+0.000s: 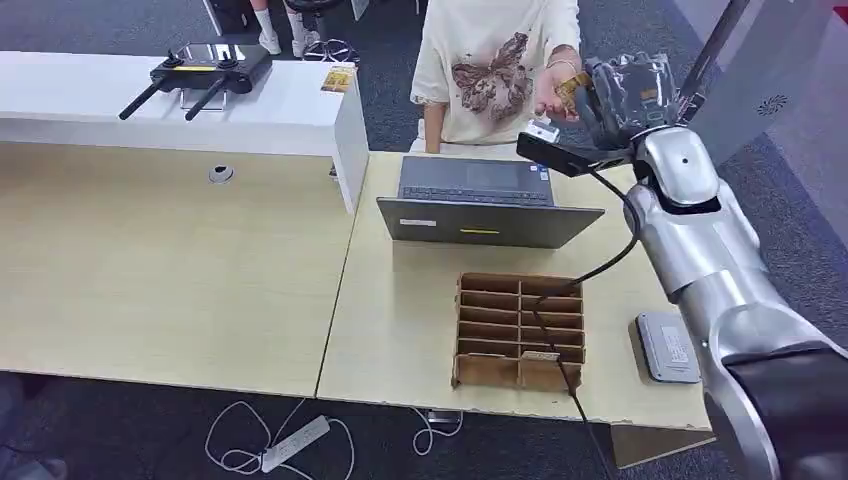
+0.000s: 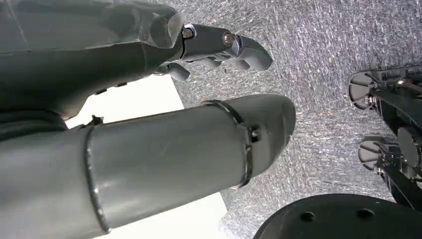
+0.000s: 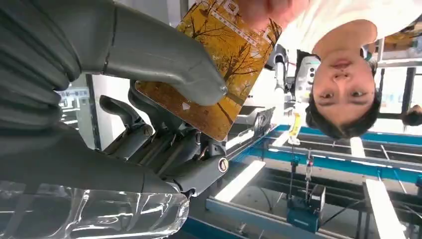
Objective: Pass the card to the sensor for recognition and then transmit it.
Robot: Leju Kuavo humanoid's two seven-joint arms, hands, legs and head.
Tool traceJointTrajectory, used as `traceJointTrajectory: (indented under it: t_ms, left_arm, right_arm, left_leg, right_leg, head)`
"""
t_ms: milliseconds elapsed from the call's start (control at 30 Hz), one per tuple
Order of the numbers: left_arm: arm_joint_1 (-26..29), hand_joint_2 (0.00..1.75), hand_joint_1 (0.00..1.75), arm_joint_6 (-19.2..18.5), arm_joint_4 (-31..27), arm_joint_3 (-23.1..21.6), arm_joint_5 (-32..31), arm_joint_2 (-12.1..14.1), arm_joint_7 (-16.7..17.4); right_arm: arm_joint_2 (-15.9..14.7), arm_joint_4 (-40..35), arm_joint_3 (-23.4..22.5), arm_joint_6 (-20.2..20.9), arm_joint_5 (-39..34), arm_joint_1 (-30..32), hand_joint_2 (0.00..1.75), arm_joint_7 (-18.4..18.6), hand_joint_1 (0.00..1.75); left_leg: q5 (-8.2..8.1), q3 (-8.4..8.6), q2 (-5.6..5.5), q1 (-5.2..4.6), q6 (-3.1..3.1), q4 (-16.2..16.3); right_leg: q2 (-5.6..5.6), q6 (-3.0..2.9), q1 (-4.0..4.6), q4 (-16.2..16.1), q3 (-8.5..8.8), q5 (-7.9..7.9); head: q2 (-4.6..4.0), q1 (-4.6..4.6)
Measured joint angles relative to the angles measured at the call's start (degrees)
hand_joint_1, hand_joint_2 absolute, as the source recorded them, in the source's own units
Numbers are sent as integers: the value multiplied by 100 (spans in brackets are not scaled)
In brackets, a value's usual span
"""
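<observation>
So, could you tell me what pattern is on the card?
Golden-yellow autumn trees on the card, clearest in the right wrist view, held by the right hand.

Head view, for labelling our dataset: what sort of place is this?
Probably an office or lab set up as a test station: pale wooden desks on grey carpet, an open laptop, and a cardboard card sorter.

The head camera looks down from high over a pale wooden table (image 1: 200, 270). Both wrist cameras sit close behind their hands; the right wrist view shares the yellow autumn-tree card (image 3: 224, 64) with it.
</observation>
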Motion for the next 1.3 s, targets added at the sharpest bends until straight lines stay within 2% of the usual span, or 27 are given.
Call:
traceJointTrajectory:
  t_ms: [567, 600, 633, 667, 1300]
  left_arm:
    - [0, 0, 0, 0, -2, -13, -2, 26, 4]
    - [0, 0, 0, 0, -2, -17, -9, 26, 4]
    - [0, 0, 0, 0, -2, -22, -22, 26, 4]
    - [0, 0, 0, 0, -2, -26, -26, 26, 4]
    - [0, 0, 0, 2, -4, -101, -20, 48, 4]
  right_arm:
    - [15, 157, 85, 57, 55, -46, 175, 13, 175]
    - [15, 171, 88, 50, 64, -50, 175, 22, 164]
    - [15, 184, 92, 46, 68, -55, 175, 24, 44]
    - [15, 199, 98, 33, 70, -56, 175, 35, 0]
    - [11, 317, 107, -378, -13, -53, 175, 85, 0]
  left_leg:
    - [0, 0, 0, 0, 0, 0]
    - [0, 0, 0, 0, 0, 0]
    - [0, 0, 0, 0, 0, 0]
    - [0, 1, 0, 0, 0, 0]
    - [0, 25, 2, 0, 0, 2]
  right_leg:
    - [0, 0, 0, 0, 0, 0]
    - [0, 0, 0, 0, 0, 0]
    - [0, 0, 0, 0, -1, 0]
    - [0, 0, 0, 0, -1, 0]
    - [4, -1, 0, 0, -3, 1]
  head:
    - [0, 0]
    - [0, 0]
    - [0, 0]
    - [0, 0]
    - [0, 0]
